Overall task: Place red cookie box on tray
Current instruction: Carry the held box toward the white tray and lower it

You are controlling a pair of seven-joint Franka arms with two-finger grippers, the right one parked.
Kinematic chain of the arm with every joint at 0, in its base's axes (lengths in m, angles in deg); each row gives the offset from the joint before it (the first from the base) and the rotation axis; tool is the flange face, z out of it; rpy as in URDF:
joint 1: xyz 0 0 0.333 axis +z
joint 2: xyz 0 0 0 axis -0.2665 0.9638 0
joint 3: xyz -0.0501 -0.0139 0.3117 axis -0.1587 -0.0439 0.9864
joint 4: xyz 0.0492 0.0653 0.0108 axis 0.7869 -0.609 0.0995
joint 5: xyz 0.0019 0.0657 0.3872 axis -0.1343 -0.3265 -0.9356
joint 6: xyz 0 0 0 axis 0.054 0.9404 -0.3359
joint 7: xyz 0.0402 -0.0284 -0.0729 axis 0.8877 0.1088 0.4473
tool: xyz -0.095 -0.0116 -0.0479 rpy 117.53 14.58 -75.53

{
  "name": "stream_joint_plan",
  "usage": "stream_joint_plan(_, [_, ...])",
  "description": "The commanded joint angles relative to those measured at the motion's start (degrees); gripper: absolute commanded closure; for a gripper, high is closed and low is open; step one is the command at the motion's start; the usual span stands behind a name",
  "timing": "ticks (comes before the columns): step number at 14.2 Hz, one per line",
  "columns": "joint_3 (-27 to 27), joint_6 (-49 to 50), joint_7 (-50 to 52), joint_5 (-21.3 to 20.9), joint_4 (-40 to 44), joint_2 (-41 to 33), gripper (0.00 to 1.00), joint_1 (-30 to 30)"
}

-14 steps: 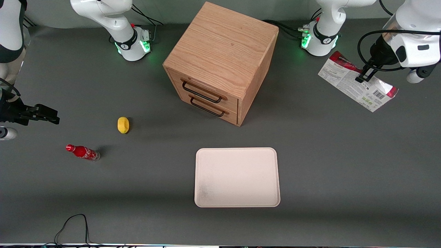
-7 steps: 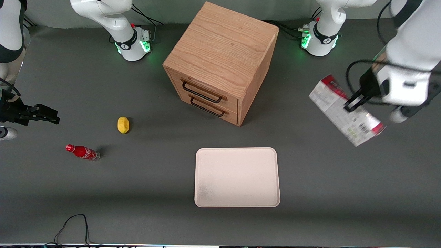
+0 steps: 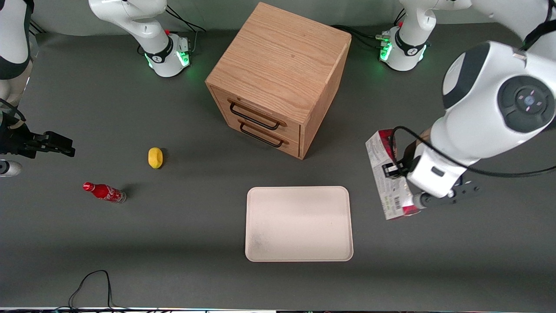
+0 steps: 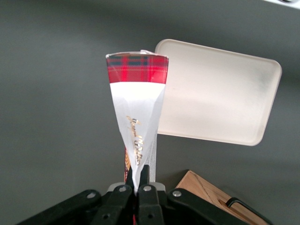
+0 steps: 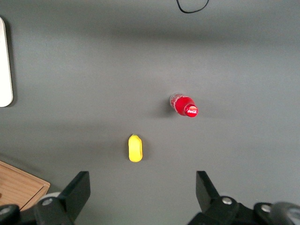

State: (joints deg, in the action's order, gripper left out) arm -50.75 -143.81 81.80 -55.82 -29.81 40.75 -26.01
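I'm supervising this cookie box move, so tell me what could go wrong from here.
The gripper pinches the thin red cookie box by its edge, in the air beside the tray; it might swing or slip. Released now, it would land on the table. The wooden cabinet stands close to the path.

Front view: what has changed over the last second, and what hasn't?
The left arm's gripper, shut on the long flat red cookie box, carried it nearer the front camera and toward the cream-white rectangular tray. The box has turned to run roughly alongside the tray, but is not yet over it. The tray, wooden drawer cabinet, yellow lemon-shaped object and small red soda bottle stayed put.
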Motion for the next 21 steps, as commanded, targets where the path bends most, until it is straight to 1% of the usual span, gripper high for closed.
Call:
stream_joint_plan(1, [0.81, 0.47, -5.15, -1.8, 6.05, 3.54, 1.0, -4.71])
stream_joint_plan(2, [0.91, -0.15, -5.25, -3.11, 6.05, 3.62, 1.0, -5.6])
stream_joint_plan(4, [0.91, -1.29, -5.25, -3.74, 5.87, 3.89, 1.0, -5.79])
stream_joint_plan(7, [1.0, -5.5, -7.7, -4.0, 5.43, 7.74, 1.0, -5.35])
stream_joint_plan(10, [0.91, -10.94, -7.97, -6.63, 4.29, 12.92, 1.0, -5.7])
stream_joint_plan(12, [0.91, -13.94, -7.97, -7.51, 3.24, 15.39, 1.0, -5.88])
stream_joint_plan(14, [0.91, -17.1, -7.97, -7.78, 2.88, 17.85, 1.0, -5.97])
stream_joint_plan(21, [0.91, -22.74, -7.53, -7.96, 2.8, 24.1, 1.0, -6.32])
